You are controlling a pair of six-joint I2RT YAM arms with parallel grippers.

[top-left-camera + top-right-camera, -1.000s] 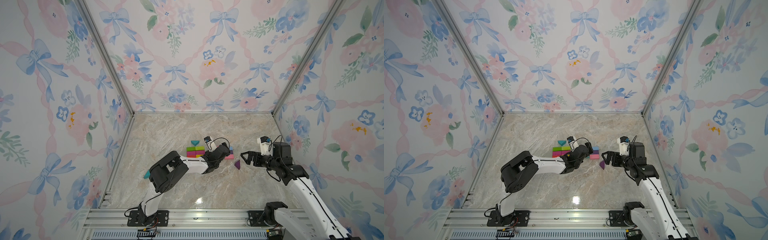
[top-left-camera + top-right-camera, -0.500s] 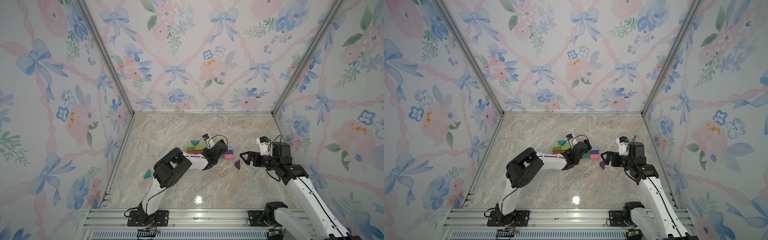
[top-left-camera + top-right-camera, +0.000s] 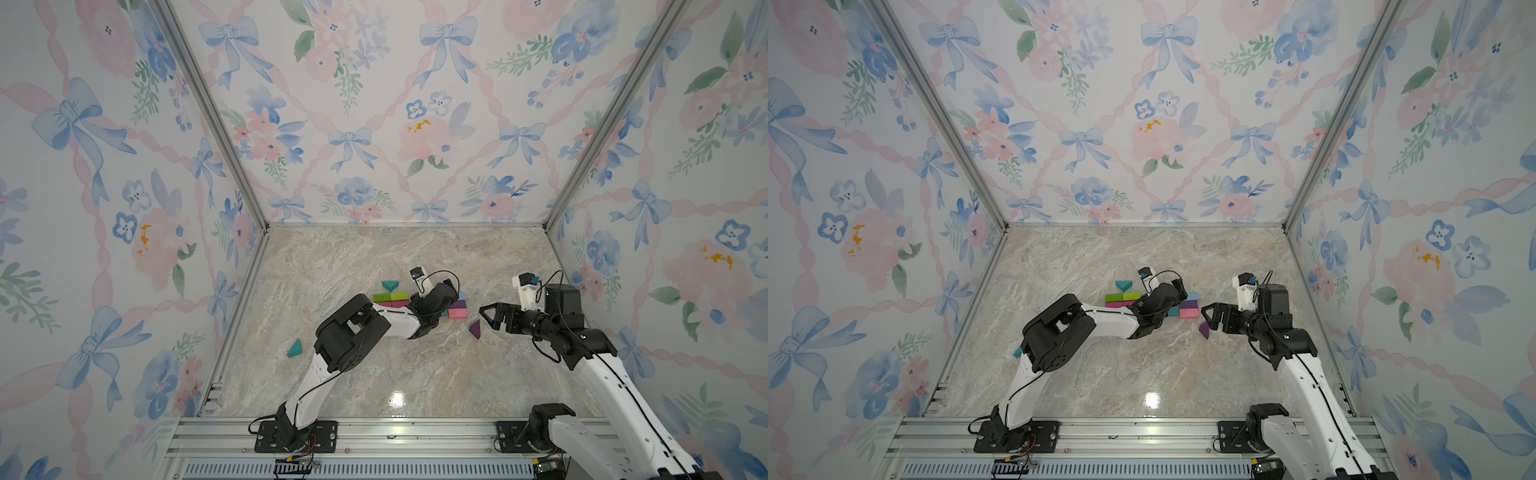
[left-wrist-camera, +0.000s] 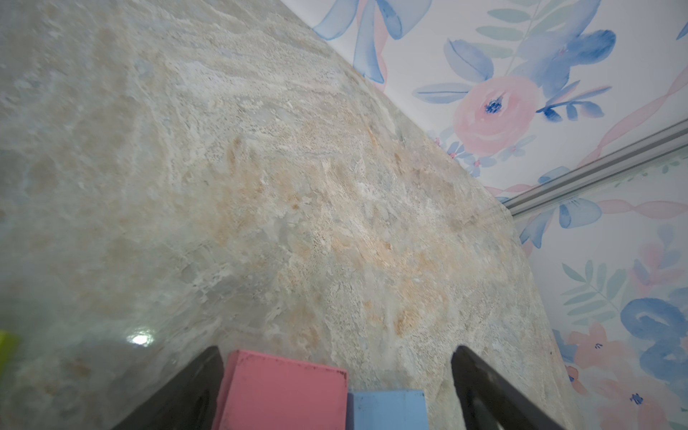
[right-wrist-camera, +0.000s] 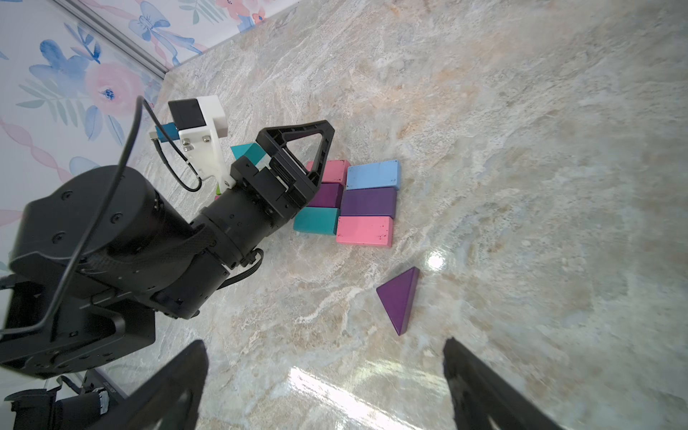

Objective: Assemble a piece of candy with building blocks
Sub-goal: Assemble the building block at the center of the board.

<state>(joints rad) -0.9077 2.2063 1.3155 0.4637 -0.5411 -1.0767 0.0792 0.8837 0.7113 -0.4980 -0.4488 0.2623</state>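
Note:
The building blocks lie in a flat cluster mid-floor. In both top views it shows a teal wedge, green blocks, a magenta block, and a light blue, purple and pink column. My left gripper hovers low over the cluster, open; in its wrist view a pink block and a light blue block lie between the fingers of the gripper. A purple wedge lies apart. My right gripper is open and empty just short of it.
A lone teal wedge lies near the left wall, beside my left arm's elbow. The two grippers stand close, with the purple wedge between them. Floral walls close off three sides, and a metal rail runs along the front.
My left arm has swung toward the back, carrying its open gripper further over the cluster and uncovering the lone teal wedge. The right arm has barely moved.

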